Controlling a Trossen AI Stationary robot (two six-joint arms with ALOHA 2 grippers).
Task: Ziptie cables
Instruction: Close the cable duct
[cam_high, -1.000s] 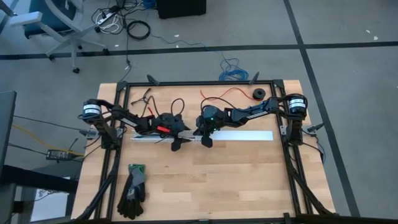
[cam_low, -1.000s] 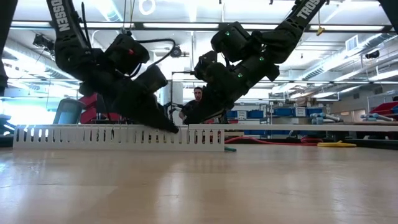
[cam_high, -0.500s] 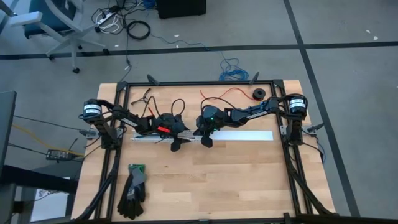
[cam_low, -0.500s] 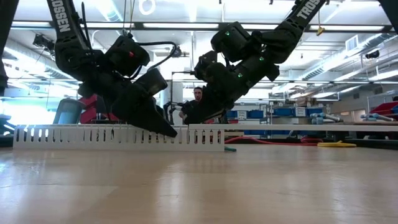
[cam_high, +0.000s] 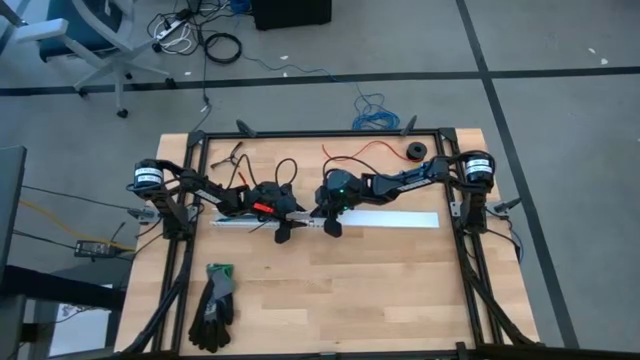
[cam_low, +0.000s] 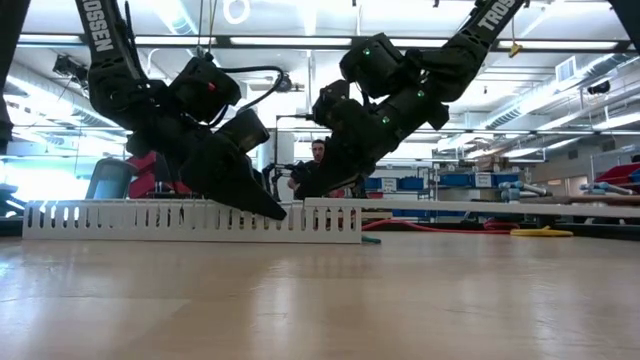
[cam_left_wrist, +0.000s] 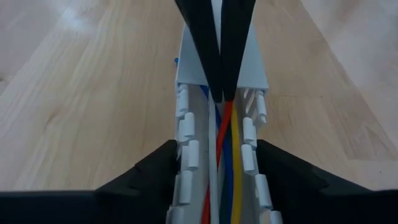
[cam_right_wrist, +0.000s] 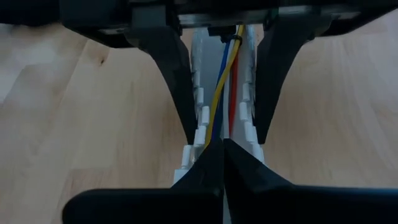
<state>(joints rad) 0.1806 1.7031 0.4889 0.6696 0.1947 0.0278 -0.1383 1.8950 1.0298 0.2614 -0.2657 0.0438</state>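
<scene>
A long white slotted channel (cam_high: 400, 219) lies across the table's middle. The cables (cam_left_wrist: 227, 168), yellow, blue and red strands, run inside it along its length. My left gripper (cam_left_wrist: 216, 149) reaches slanting down over the channel from the table's left. It is open, one finger at each outer wall. My right gripper (cam_right_wrist: 222, 144) comes slanting down from the table's right, facing the left one. It is shut, its tips (cam_left_wrist: 221, 92) over the cables where the channel's closed white cover (cam_left_wrist: 186, 62) ends. My left gripper has a finger (cam_left_wrist: 163, 163) beside each slotted wall of the channel; whether the fingers touch the walls, I cannot tell. My right gripper holds its shut fingertips above the cables (cam_left_wrist: 225, 107) inside the channel, slanting down from the table's right and pointing along them. The cables stay flat on the channel floor.
Black gloves (cam_high: 214, 292) lie near the table's front left. A thin red wire (cam_high: 365, 150), a black roll (cam_high: 414, 151) and a black wire loop (cam_high: 285, 165) lie toward the far edge. A person (cam_low: 318, 152) shows behind the table.
</scene>
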